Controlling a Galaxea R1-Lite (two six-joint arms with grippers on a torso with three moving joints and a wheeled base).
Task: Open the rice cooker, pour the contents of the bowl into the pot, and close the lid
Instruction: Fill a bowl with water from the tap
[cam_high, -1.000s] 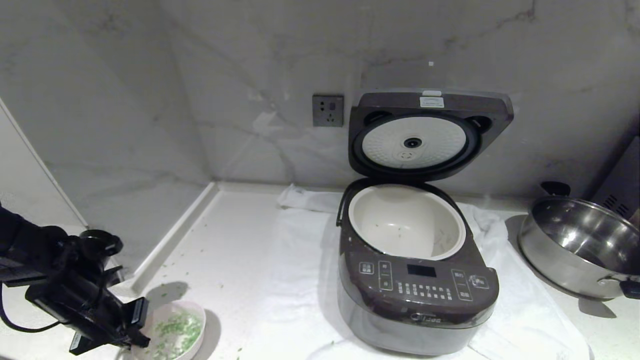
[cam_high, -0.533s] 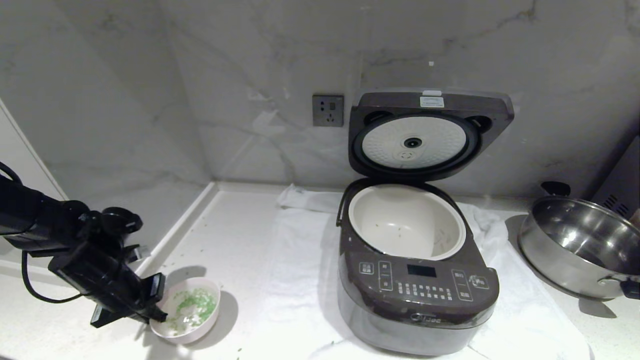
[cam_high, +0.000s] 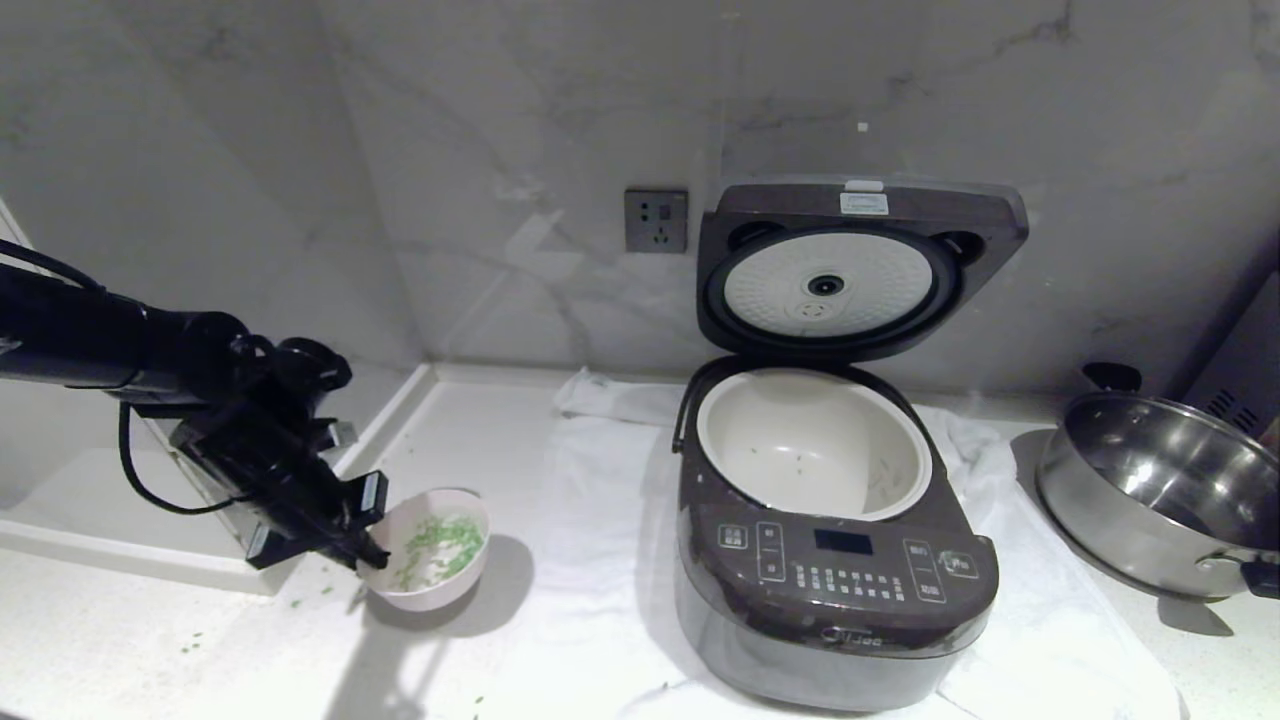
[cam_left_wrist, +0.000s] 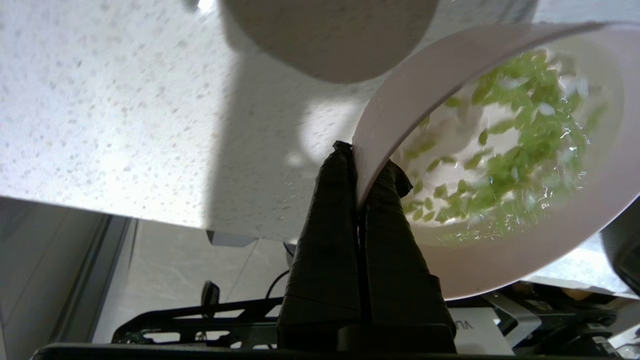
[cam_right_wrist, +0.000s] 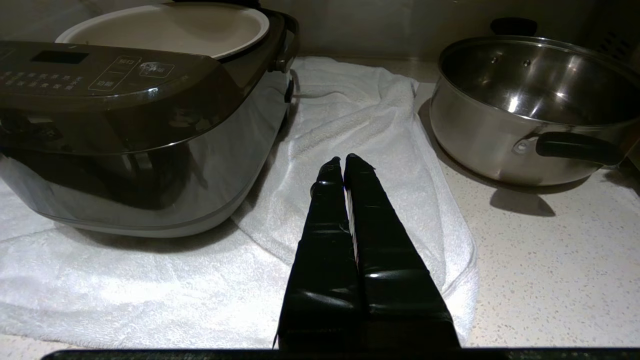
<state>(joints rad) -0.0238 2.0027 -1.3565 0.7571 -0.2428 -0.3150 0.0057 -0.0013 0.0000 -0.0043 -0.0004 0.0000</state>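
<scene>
White-speckled countertop (cam_high: 150, 640), marble wall (cam_high: 500, 120)

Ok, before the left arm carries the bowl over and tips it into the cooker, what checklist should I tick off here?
1. Lid open and upright: ok.
2. Inner pot seated and uncovered: ok; only a few green bits lie inside.
3. Left end effector shut on the rim of the pink bowl: ok, one finger inside, one outside.
4. Bowl clear of the counter: ok, its shadow lies apart beneath it.
5. Contents in the bowl: ok, though it is tilted and stray bits lie on the counter.
6. Right end effector out of the way: ok, shut, low beside the rice cooker, above the white towel.
</scene>
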